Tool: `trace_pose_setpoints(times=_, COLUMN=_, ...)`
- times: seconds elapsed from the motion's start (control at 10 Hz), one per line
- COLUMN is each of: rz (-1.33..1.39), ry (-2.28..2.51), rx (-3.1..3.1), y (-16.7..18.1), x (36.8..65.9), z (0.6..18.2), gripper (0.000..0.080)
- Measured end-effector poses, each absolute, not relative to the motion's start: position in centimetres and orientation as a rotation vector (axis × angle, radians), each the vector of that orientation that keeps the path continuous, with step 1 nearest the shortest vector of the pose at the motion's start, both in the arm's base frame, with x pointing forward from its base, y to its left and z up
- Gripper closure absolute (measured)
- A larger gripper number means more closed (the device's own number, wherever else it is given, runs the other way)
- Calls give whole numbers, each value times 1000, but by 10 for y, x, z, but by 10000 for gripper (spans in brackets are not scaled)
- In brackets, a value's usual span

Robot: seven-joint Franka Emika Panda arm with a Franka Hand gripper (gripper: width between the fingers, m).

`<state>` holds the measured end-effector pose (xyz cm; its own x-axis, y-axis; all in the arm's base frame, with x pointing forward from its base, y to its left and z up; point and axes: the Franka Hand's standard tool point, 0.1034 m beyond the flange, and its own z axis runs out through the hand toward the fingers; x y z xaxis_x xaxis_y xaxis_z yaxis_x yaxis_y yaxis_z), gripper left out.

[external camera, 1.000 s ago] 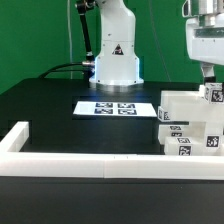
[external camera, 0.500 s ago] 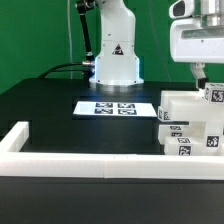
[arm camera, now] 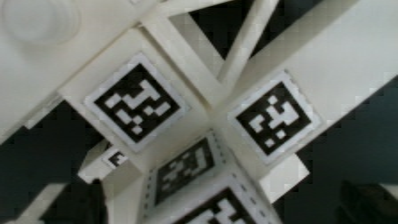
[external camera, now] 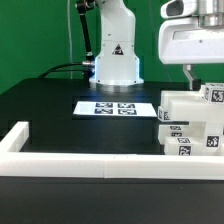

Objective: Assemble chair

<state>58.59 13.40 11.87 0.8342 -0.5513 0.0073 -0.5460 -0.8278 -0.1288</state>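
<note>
The chair pieces (external camera: 190,125) are chunky white blocks with black-and-white tags, stacked together at the exterior view's right. My gripper (external camera: 200,82) hangs just above their top block. One finger (external camera: 189,75) shows beside the top block's left edge, and the jaws look open and empty. The wrist view is filled by the white chair pieces (arm camera: 139,100) seen close up, with several tags on angled faces. The fingertips do not show clearly there.
The marker board (external camera: 118,106) lies flat on the black table in front of the robot base (external camera: 115,55). A long white border rail (external camera: 60,160) runs along the front and turns back at the exterior view's left.
My gripper has turned in place over the last second, staying above the stacked chair pieces. The pieces have not moved.
</note>
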Motion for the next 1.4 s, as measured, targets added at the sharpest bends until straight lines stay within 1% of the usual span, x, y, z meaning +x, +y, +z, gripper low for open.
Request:
trace_pose_setpoints(times=0.2, rz=-73, ry=802, rx=-2916, y=134, x=586, z=119, gripper=151)
trace_pose_setpoints(times=0.3, rz=-72, ry=803, rx=-2916, y=134, x=586, z=119, gripper=265)
trace_pose_setpoints(times=0.4, rz=-72, ry=804, rx=-2916, y=134, x=586, z=119, gripper=265)
trace_pose_setpoints(times=0.5, rz=-76, ry=802, rx=-2921, y=130, x=587, z=119, gripper=438)
trace_pose_setpoints(times=0.6, rz=-78, ry=808, rx=-2923, y=128, x=587, z=119, gripper=467)
trace_pose_setpoints(times=0.9, rz=-77, ry=913, rx=-2896, y=123, x=588, z=119, gripper=474)
trace_pose_setpoints(times=1.2, rz=-67, ry=1209, rx=-2784, y=117, x=589, z=120, gripper=476)
trace_pose_setpoints(times=1.3, rz=-68, ry=1187, rx=-2793, y=117, x=589, z=120, gripper=476)
trace_pose_setpoints(times=1.4, rz=-68, ry=1185, rx=-2794, y=118, x=589, z=120, gripper=403)
